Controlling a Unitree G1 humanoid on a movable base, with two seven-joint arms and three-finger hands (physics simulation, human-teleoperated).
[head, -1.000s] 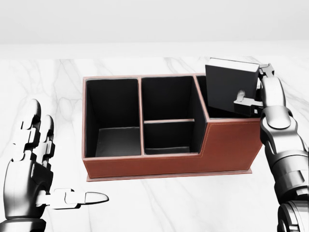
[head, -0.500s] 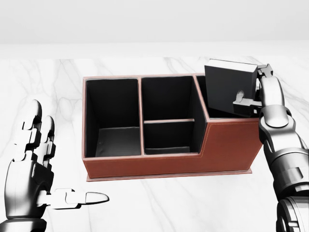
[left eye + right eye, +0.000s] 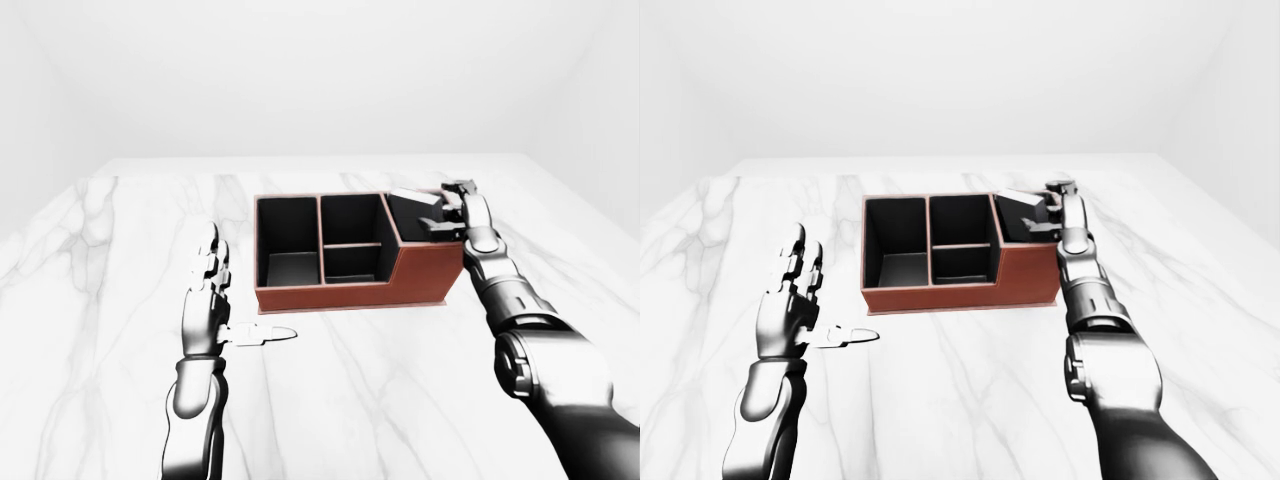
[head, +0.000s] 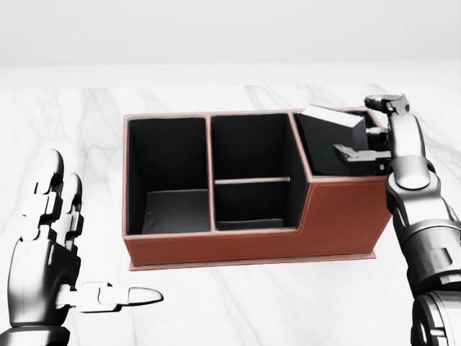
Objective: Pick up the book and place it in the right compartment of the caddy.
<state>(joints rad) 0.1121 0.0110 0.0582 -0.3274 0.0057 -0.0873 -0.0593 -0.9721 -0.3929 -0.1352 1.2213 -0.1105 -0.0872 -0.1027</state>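
The red-brown caddy stands on the marble table, with black compartments inside. The black book lies tilted in the caddy's right compartment, its upper edge a little above the rim. My right hand is at the caddy's right end, beside the book, with thumb and fingers spread and not closed on it. My left hand is open and empty at the lower left of the head view, apart from the caddy. The book's lower part is hidden by the caddy wall.
The white marble table stretches wide around the caddy, with its far edge at the top of the left-eye view. The caddy's left compartment and the two middle compartments hold nothing that I can see.
The book has tipped over and dropped lower into the right compartment. My right hand's fingers have opened off it. The left hand has not moved.
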